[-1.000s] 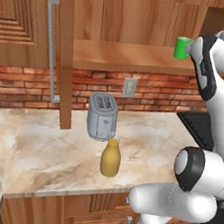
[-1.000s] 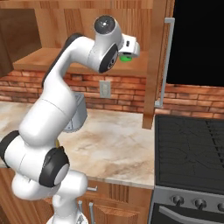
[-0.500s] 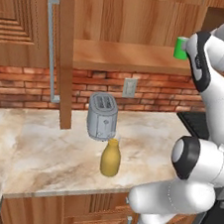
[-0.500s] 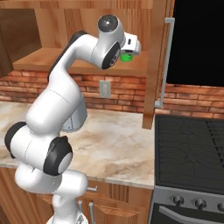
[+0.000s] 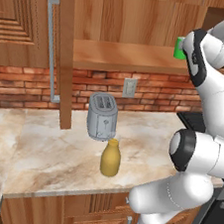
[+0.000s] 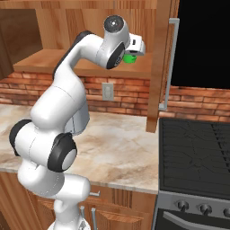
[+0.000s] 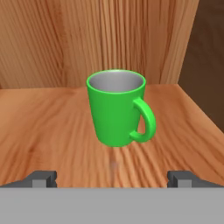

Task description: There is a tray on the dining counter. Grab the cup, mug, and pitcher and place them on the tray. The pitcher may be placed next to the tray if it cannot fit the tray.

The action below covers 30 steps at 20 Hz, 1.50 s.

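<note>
While raised to shelf height, reaches toward the mug (image 7: 116, 107) with the gripper (image 7: 113, 177) spread wide and holding nothing, one dark fingertip (image 7: 41, 178) low on each side of the hand view and both short of the mug. Stands upright on the wooden shelf (image 5: 126, 56), mouth up, long axis vertical, loop handle pointing right in the hand view, near the shelf's right end by a wooden side panel. Seen from the left base view as a green patch (image 5: 179, 48) partly hidden behind the arm. On the marbled counter (image 5: 44, 150) below, left to right: grey toaster (image 5: 102, 116) against the brick wall, then the mustard pitcher (image 5: 110, 158) just in front of it, upright, neck up. Further right, a black stove (image 6: 195, 148).
</note>
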Available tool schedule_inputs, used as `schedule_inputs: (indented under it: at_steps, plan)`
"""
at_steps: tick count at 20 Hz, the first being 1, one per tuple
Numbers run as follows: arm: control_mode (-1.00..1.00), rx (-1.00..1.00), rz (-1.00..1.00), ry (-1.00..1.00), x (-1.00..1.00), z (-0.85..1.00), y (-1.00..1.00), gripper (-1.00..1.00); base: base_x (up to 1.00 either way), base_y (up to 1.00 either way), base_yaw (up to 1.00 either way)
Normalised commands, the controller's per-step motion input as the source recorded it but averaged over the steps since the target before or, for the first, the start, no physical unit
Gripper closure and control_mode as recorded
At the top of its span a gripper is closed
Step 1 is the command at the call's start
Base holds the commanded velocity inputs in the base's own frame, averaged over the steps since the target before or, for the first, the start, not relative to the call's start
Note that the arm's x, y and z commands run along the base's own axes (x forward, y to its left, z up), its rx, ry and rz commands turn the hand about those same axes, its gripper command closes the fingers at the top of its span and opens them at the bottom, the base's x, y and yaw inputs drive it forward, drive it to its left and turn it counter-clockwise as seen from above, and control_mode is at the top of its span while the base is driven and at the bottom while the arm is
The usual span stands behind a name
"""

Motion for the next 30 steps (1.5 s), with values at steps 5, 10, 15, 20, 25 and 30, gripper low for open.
schedule_inputs:
  at_steps: [5, 10, 15, 20, 25, 30]
  plan:
    - [-1.0, 0.0, 0.02, 0.0, 0.14, -0.09, -0.05, -1.0, 0.0, 0.0, 0.0]
    - [-1.0, 0.0, 0.02, 0.0, 0.17, -0.11, -0.08, -1.0, 0.0, 0.0, 0.0]
    - [-1.0, 0.0, 0.02, 0.0, 0.19, -0.09, -0.08, -1.0, 0.0, 0.0, 0.0]
    - [-1.0, 0.0, 0.02, 0.0, 0.21, 0.0, -0.1, -1.0, 0.0, 0.0, 0.0]
    - [-1.0, 0.0, 0.02, 0.0, 0.24, 0.0, -0.08, -1.0, 0.0, 0.0, 0.0]
    - [-1.0, 0.0, 0.03, 0.0, 0.14, 0.0, -0.08, -1.0, 0.0, 0.0, 0.0]
